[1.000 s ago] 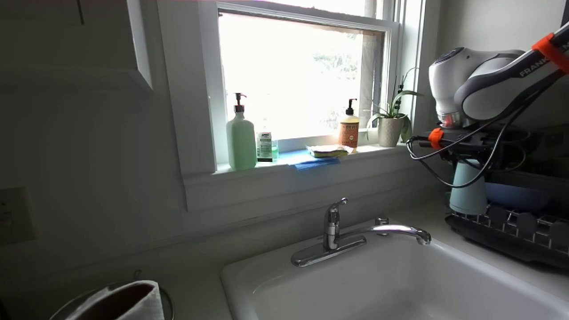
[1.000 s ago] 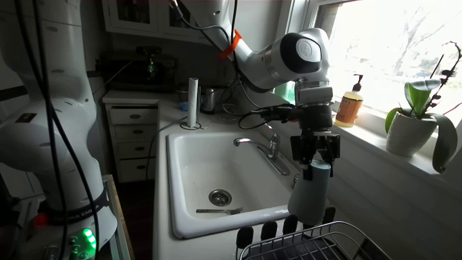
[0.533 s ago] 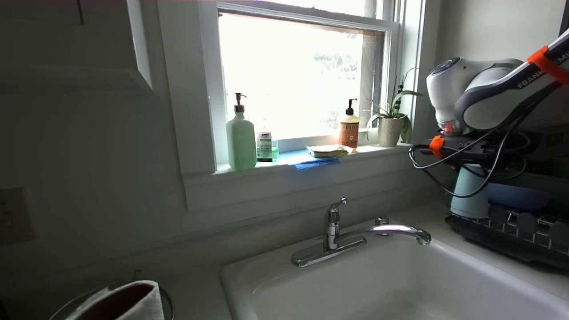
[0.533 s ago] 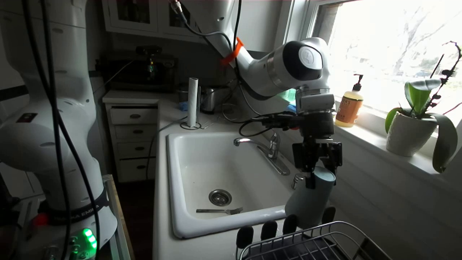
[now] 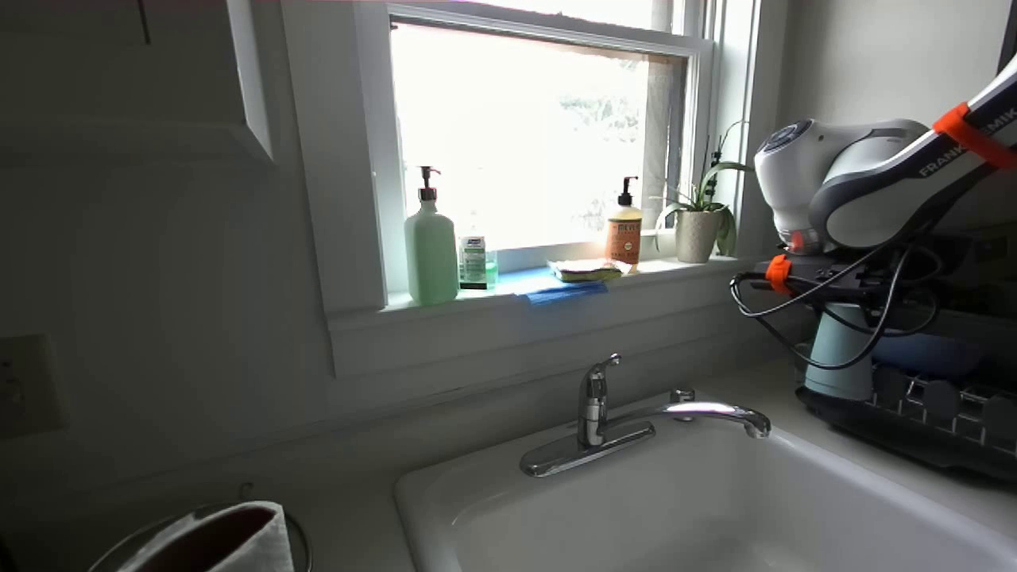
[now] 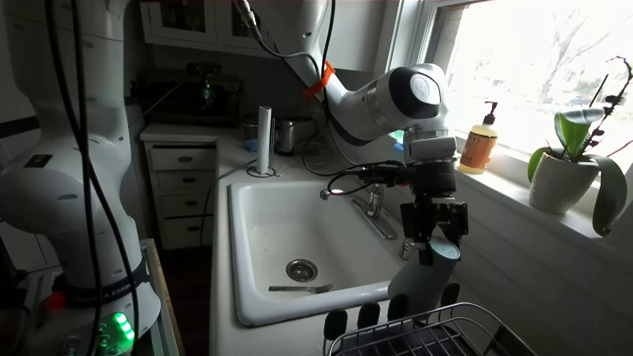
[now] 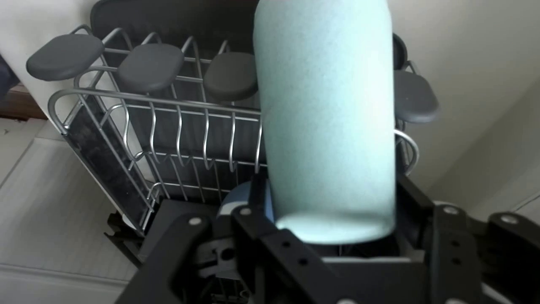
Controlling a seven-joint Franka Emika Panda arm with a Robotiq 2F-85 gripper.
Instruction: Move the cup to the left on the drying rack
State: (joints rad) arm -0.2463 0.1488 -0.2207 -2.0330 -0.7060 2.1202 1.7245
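Fork [image 6: 296, 289] in sink [image 6: 282, 309]; orange bottle [image 6: 477, 149], potted plant [image 6: 562, 183] on sill [image 6: 507, 189].

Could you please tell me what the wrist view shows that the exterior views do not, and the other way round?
Only the wrist view shows the dark side panel of the rack, plus a pale, seamed surface at lower left that I cannot identify.

Only the exterior views show the window, the faucet, the orange soap bottle and the potted plant; a fork also shows in an exterior view.

Wrist and exterior views share the cup, the rack and the pincer.
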